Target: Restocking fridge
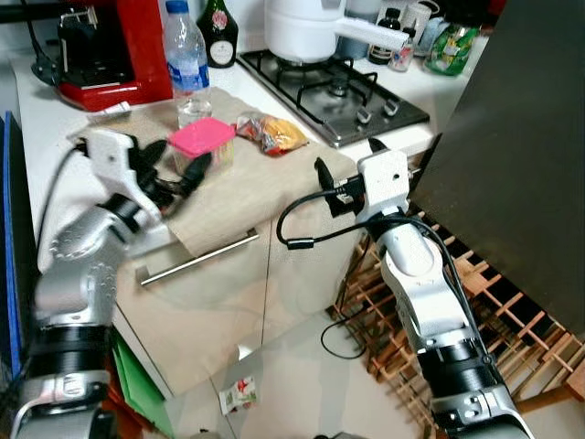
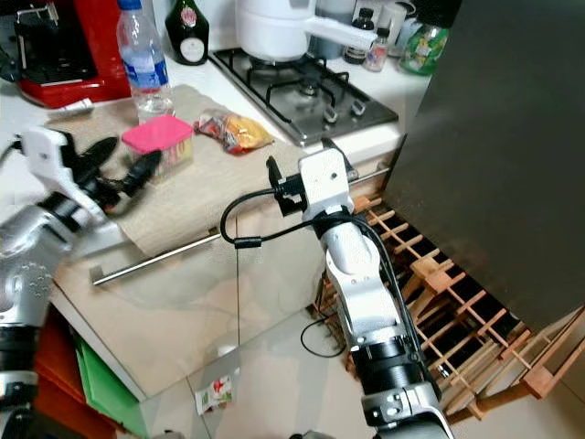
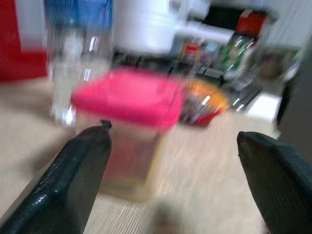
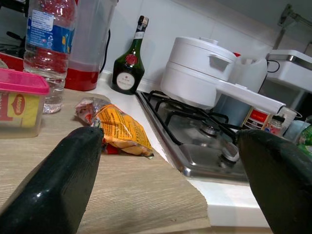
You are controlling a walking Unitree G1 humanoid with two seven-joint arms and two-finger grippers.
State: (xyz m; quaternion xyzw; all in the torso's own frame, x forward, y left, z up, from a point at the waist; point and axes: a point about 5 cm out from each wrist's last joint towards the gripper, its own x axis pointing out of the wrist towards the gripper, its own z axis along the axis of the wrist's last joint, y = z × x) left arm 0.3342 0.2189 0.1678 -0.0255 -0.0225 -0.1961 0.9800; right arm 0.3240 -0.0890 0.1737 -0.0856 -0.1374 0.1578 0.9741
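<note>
On the left, the left pincer [image 1: 172, 165] is over the counter [image 1: 37, 110], with its two black fingers spread wide and nothing between them. It points at a clear box with a pink lid [image 1: 203, 142], which stands just in front of the fingertips on a beige cloth [image 1: 228, 197]; the left wrist view is blurred, but the box sits there between the two fingers and a little beyond them. Just behind the box stands a water bottle [image 1: 186, 59] with a blue label. Behind it to the left is a red machine [image 1: 110, 46], and a dark green bottle [image 1: 218, 32] stands by the wall. To the right of the box, near it on the cloth, lies an orange snack bag [image 1: 271, 133]. Further right is the gas stove [image 1: 334, 91] with a white pot [image 1: 306, 27] on it. The right pincer [image 1: 347, 169] is at the edge of the counter, in front of the stove, also wide open and empty. At the far right a large dark panel [image 1: 521, 155] stands above a wooden rack [image 1: 494, 311].
</note>
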